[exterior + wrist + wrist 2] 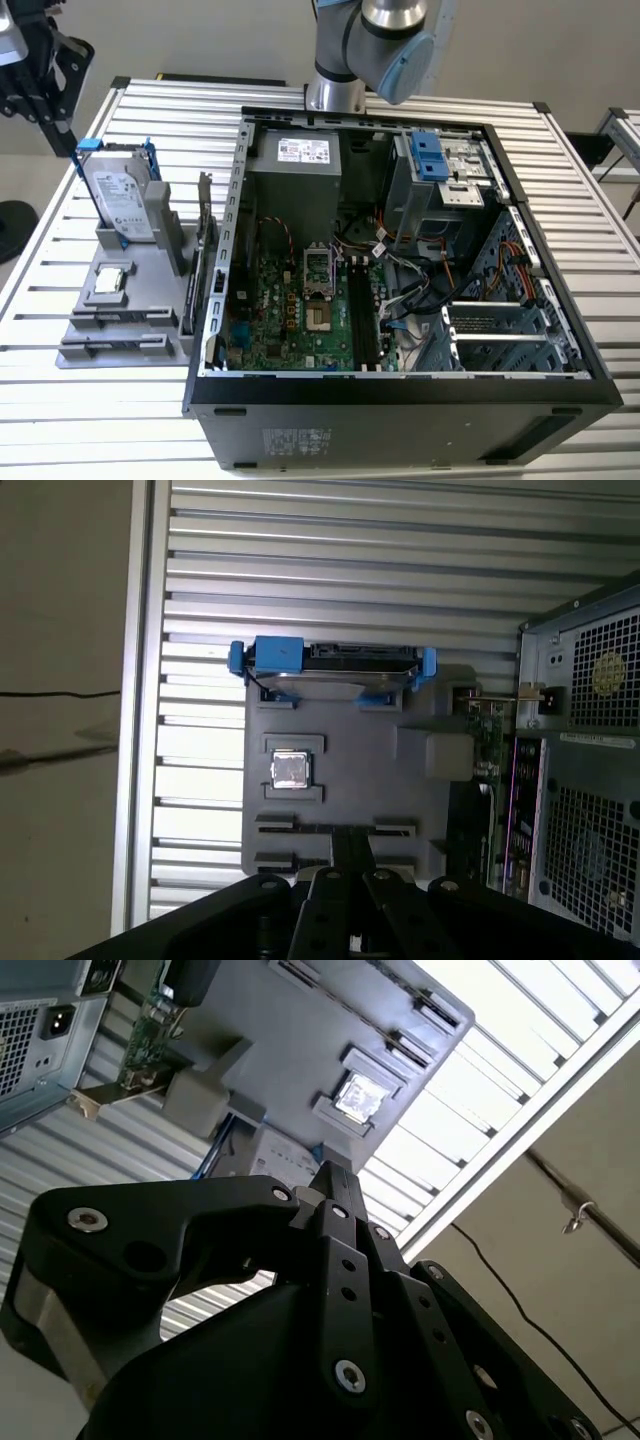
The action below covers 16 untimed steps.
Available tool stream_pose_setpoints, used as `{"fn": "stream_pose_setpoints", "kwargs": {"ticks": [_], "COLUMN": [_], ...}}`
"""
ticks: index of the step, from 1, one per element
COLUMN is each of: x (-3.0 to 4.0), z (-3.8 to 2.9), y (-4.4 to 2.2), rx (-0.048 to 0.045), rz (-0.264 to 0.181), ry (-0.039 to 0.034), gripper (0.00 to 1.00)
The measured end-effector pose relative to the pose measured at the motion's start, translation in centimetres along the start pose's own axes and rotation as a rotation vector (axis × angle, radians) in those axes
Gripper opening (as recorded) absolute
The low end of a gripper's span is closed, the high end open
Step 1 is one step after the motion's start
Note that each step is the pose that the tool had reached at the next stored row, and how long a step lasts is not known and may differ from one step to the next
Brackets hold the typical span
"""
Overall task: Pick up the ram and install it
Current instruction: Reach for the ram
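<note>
On the grey moulded tray (370, 770) — square silver chip (290, 770) in its recess, blue-framed metal drive (360, 665) upright in a slot; near the tray, black jaws pinched narrow, empty.

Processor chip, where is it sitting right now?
The processor chip lies on the gray tray at the exterior view's left, just in front of the upright hard drive, outside the computer case.
</note>
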<state>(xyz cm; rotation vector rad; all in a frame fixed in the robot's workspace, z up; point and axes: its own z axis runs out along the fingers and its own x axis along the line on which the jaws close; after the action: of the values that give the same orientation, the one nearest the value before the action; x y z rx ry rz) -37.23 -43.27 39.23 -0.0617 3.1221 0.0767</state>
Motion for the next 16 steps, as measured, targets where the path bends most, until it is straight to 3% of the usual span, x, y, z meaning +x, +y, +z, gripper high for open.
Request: {"fn": "stream_pose_setpoints", "kwargs": {"ticks": [16], "x": [0.00], "z": [-0.03], "y": [-0.74], "rx": [0.0000], "rz": [0.000], "ry": [-0.0001], "gripper": [0.00]}}
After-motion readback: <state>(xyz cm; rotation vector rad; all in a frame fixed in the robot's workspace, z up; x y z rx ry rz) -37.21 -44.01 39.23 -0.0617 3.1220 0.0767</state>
